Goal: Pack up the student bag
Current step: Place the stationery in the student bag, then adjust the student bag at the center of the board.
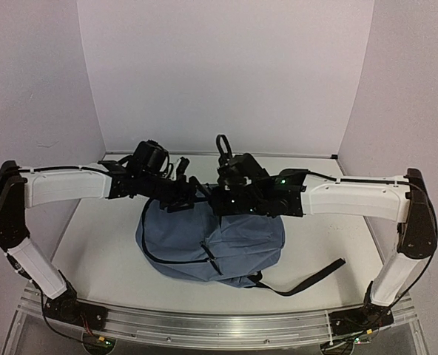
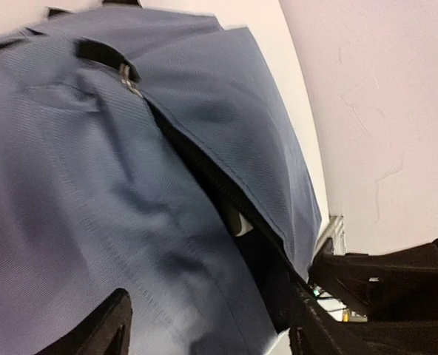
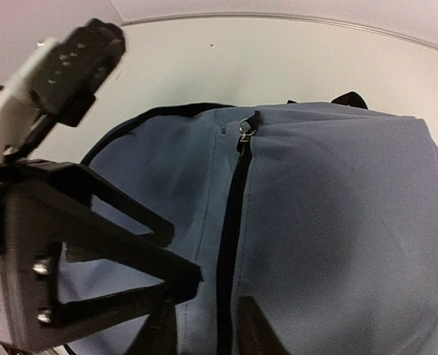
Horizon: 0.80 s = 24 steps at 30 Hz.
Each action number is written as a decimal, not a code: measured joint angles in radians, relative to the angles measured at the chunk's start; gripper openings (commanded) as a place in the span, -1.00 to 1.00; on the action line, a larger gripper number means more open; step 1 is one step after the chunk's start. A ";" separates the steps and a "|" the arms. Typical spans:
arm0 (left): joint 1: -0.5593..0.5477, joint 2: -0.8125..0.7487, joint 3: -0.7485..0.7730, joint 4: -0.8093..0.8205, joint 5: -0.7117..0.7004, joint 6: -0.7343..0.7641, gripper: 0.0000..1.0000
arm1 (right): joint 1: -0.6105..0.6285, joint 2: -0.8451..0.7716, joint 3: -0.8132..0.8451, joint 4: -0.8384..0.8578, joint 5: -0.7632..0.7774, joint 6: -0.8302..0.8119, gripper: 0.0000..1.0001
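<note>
The student bag (image 1: 211, 238) is a slate-blue backpack lying mid-table. It fills the left wrist view (image 2: 93, 207) and the right wrist view (image 3: 337, 222). Its main zip gapes in the left wrist view, with black lining and something white (image 2: 238, 222) inside. The zip pull (image 3: 245, 127) sits at the top of the black zip line. My left gripper (image 1: 180, 194) is open over the bag's top, its fingers (image 2: 93, 333) wide apart. My right gripper (image 1: 219, 201) has its jaws drawn close astride the zip line, pinching the bag fabric there (image 3: 208, 329).
A black strap (image 1: 311, 275) trails from the bag towards the front right. A black cable loop (image 1: 223, 144) stands on my right arm's wrist. The left gripper's body (image 3: 93, 244) crowds the right wrist view. White walls enclose the table on three sides.
</note>
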<state>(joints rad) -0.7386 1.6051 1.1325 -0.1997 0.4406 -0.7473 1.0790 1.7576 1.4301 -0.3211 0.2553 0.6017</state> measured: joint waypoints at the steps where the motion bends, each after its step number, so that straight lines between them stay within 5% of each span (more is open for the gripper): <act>1: 0.003 -0.027 -0.001 -0.035 -0.023 0.006 0.68 | 0.000 0.000 -0.001 0.000 -0.005 0.000 -0.07; 3: 0.010 -0.077 -0.001 -0.104 -0.069 0.016 0.81 | 0.000 0.000 -0.002 0.002 -0.007 -0.006 -0.02; 10: 0.070 -0.197 -0.023 -0.313 -0.197 0.033 0.99 | -0.042 -0.026 0.008 0.007 -0.034 -0.030 -0.59; 24: 0.181 -0.295 -0.187 -0.491 -0.328 -0.073 0.99 | -0.092 0.100 0.013 0.022 -0.177 -0.063 -0.71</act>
<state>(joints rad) -0.5571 1.3102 0.9457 -0.6906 0.1124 -0.8199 0.9875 1.8572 1.4431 -0.2993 0.0787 0.5385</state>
